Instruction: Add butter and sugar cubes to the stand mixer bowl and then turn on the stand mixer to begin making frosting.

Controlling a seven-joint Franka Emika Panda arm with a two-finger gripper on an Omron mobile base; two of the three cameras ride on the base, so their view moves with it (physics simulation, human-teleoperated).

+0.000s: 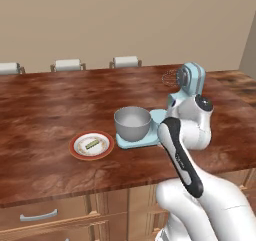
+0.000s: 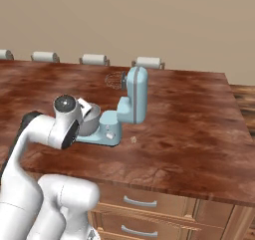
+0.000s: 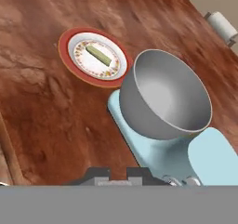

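The grey stand mixer bowl (image 3: 162,95) sits empty on the flat base of the pale-blue stand mixer (image 1: 189,82), whose head is tilted up. The butter (image 3: 98,54), a short yellowish-green stick, lies on a red-rimmed white plate (image 3: 69,65) left of the bowl. One tiny sugar cube (image 2: 133,139) rests on the counter to the right of the mixer base. My gripper (image 3: 118,179) hovers over the near side of the mixer base, beside the bowl. Its dark tips stand close together with a small pale-grey bit pinched between them, seemingly another sugar cube.
The wooden counter (image 1: 45,110) stretches wide to the left and behind the mixer. Several chair backs (image 1: 68,64) line its far edge. Drawers (image 2: 139,201) run under the near edge. The mixer's wire whisk (image 2: 115,79) hangs raised above the counter.
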